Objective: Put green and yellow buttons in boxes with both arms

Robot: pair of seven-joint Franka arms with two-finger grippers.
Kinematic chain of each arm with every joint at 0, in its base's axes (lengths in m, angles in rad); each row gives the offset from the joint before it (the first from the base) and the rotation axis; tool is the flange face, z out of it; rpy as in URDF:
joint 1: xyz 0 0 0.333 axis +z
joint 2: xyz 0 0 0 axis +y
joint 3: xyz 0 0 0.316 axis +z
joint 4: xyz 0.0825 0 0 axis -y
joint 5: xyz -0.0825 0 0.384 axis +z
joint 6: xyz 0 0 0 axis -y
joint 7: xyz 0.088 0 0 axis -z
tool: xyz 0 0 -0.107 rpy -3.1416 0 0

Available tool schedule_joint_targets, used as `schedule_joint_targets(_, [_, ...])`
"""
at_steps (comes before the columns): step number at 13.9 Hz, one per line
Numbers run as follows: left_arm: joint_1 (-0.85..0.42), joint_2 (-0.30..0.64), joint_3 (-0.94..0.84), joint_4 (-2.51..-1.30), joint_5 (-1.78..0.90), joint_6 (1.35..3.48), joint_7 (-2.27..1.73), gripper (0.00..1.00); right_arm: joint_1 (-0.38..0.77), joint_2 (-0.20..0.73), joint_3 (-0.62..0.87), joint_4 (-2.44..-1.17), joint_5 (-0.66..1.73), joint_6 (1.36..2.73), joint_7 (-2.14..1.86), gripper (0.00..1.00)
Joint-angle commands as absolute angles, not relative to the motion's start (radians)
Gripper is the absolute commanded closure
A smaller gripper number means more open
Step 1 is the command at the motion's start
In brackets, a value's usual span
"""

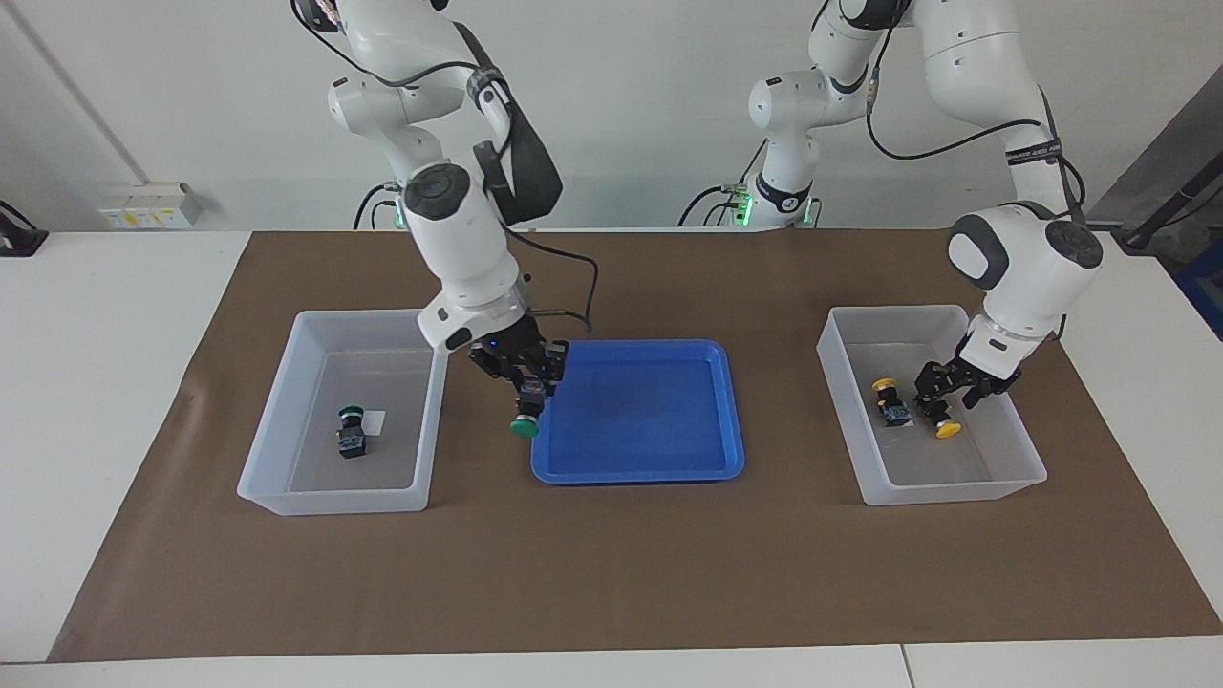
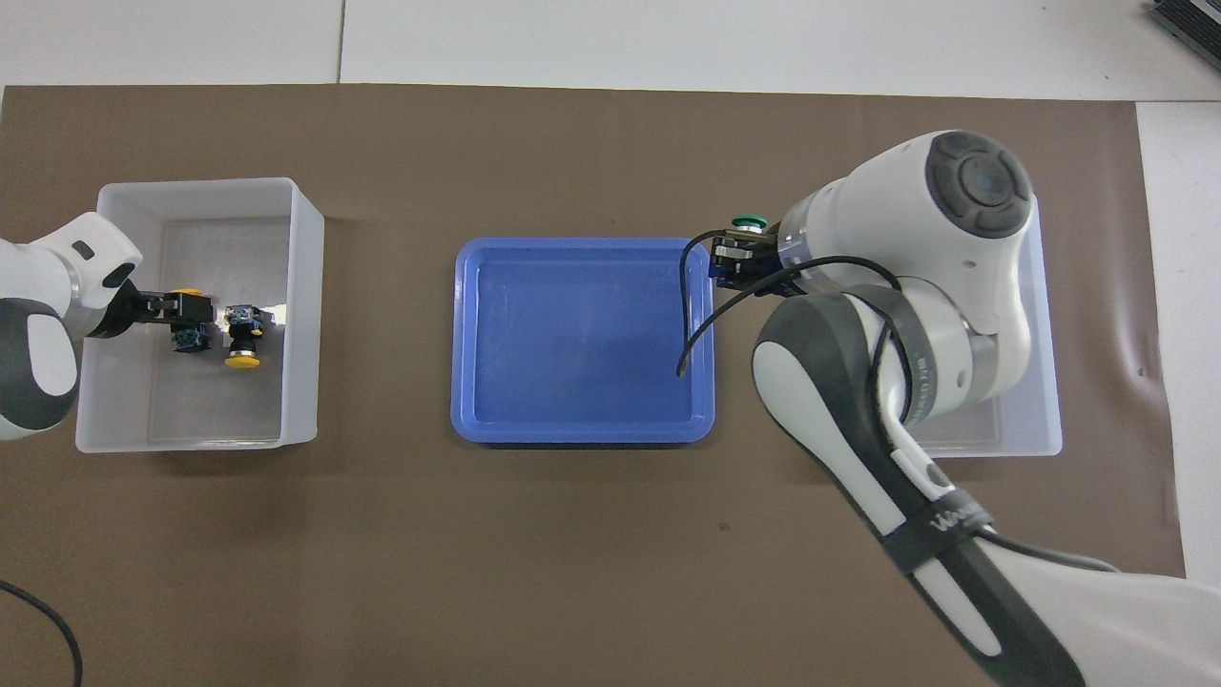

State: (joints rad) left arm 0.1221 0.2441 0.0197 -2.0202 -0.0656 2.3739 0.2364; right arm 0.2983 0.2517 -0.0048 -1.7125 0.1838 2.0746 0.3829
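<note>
Right gripper (image 1: 527, 397) had its fingers clamped on a green button (image 1: 525, 426), cap pointing sideways, held over the edge of the blue tray (image 1: 669, 470) on the side toward the right arm's box (image 1: 277, 497). My read: it was in transit from tray to box, lifted high enough to clear the tall wall. The other green button (image 1: 352, 432) already lay in that box next to the small white label.

Left gripper (image 1: 944, 390) was down inside the left arm's box (image 1: 865, 478), right at a yellow button (image 1: 947, 427) whose cap tipped downward. Fingers sat around its body, but I couldn't tell if they were gripping or already let go (looks like the release step). The second yellow button (image 1: 890, 401) lay just beside it in the same box.

Tray looked empty, so I'd judge this as the last pair.

Surface: brown mat (image 1: 611, 573) over a white desk (image 1: 96, 382). Plain white wall at the robots' end, with a socket strip (image 1: 148, 205) toward the right arm's end.
</note>
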Motion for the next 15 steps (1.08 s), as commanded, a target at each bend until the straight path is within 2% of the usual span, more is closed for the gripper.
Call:
schedule_joint_targets(1, [0.130, 0.235, 0.025, -1.930, -0.066, 2.248, 0.247, 0.00, 0.183, 0.204, 0.008, -1.769, 0.170, 2.004, 0.174, 1.00])
schedule_joint_targets(3, [0.124, 0.235, 0.025, -1.782, -0.066, 2.023, 0.230, 0.00, 0.097, 0.172, 0.009, -1.846, 0.170, 1.999, 0.013, 1.00])
schedule_joint_targets(7, [0.086, 0.224, 0.012, -1.560, 0.038, 1.665, 0.141, 0.00, 0.042, 0.106, 0.008, -2.014, 0.170, 2.060, -0.101, 1.00])
schedule_joint_targets(8, [0.059, 0.212, 0.017, -1.543, 0.041, 1.623, 0.141, 0.00, 0.026, 0.092, 0.008, -2.055, 0.172, 2.101, -0.132, 1.00])
schedule_joint_targets(11, [0.051, 0.089, 0.005, -1.578, 0.040, 1.589, 0.153, 0.00, -0.003, 0.091, 0.008, -2.150, 0.172, 2.212, -0.187, 1.00])
schedule_joint_targets(13, [0.049, 0.043, 0.003, -1.583, 0.040, 1.539, 0.159, 0.00, -0.008, 0.094, 0.008, -2.175, 0.172, 2.264, -0.204, 1.00])
schedule_joint_targets(14, [0.046, 0.023, 0.002, -1.595, 0.037, 1.522, 0.167, 0.00, -0.015, 0.097, 0.008, -2.183, 0.172, 2.267, -0.212, 0.96])
schedule_joint_targets(15, [0.046, -0.003, 0.003, -1.620, 0.035, 1.519, 0.173, 0.00, -0.017, 0.101, 0.008, -2.192, 0.172, 2.281, -0.212, 0.87])
